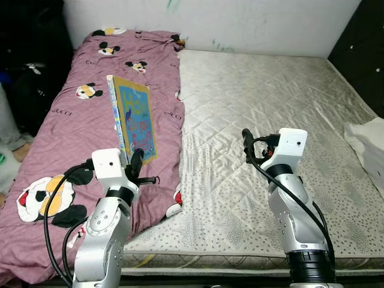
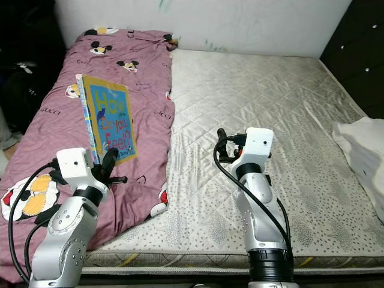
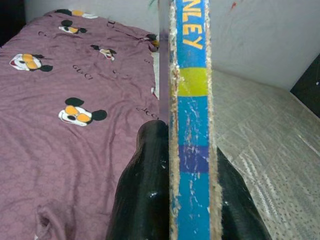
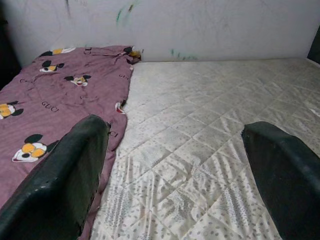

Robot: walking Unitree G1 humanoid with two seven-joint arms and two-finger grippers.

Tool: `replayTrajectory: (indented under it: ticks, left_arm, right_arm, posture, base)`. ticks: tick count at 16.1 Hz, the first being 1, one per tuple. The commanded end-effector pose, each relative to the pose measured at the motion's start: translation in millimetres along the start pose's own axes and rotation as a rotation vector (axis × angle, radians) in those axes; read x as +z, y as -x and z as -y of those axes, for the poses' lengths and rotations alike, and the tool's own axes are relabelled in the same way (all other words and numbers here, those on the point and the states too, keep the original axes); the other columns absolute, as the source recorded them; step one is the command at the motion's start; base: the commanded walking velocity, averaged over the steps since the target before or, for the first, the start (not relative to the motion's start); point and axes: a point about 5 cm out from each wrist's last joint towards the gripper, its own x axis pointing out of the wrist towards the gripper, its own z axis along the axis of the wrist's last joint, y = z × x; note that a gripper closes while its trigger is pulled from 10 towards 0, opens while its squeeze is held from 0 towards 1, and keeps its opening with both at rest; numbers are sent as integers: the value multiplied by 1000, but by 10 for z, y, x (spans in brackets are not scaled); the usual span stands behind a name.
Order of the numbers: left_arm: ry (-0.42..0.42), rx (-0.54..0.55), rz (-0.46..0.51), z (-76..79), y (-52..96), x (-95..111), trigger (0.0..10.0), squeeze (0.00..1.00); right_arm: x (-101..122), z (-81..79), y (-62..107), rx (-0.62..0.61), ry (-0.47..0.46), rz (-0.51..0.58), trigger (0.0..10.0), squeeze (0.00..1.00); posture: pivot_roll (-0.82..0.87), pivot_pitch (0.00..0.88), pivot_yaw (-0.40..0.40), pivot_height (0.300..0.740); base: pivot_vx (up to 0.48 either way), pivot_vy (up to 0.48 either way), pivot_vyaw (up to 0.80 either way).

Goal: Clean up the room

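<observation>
1. the book, a thin picture book with a blue and yellow cover and a worn spine, stands on edge above the bed, its lower end pinched in the left end effector.
2. in the left wrist view the book's frayed spine runs straight up between the two black fingers, which press on it from both sides, so the left end effector is closed around the book.
3. directly under the left end effector and beyond it lies a purple blanket printed with cartoon mice, covering the bed's left part up to the wall.
4. to the right of the left end effector the blanket's edge gives way to the bare quilted mattress, pale with small dots.
5. the right end effector is held over the bare mattress, well apart from the book; in the right wrist view its fingers stand wide apart with nothing between them.
6. far to the right of the right end effector, at the mattress edge, lies a white cloth.
7. a white wall with faint green marks rises behind the bed's far end.
</observation>
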Motion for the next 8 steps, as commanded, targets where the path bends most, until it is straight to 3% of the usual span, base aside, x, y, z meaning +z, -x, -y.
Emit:
replayTrajectory:
  ticks: [1,4,8]
  left_arm:
    - [14,-29,21,62,-13,34,10000,0]
    - [11,-29,21,67,-13,34,10000,0]
    - [7,-33,23,70,-18,38,10000,0]
  right_arm:
    - [-10,33,-6,-14,8,-6,10000,0]
    - [-25,26,-8,-11,13,-13,10000,0]
    - [-17,21,-21,-9,16,-9,10000,0]
  posture:
    - [-48,65,-36,740]
    - [-48,65,-38,740]
    - [-46,61,-38,740]
  base:
    - [0,0,0]
    - [0,0,0]
    - [0,0,-800]
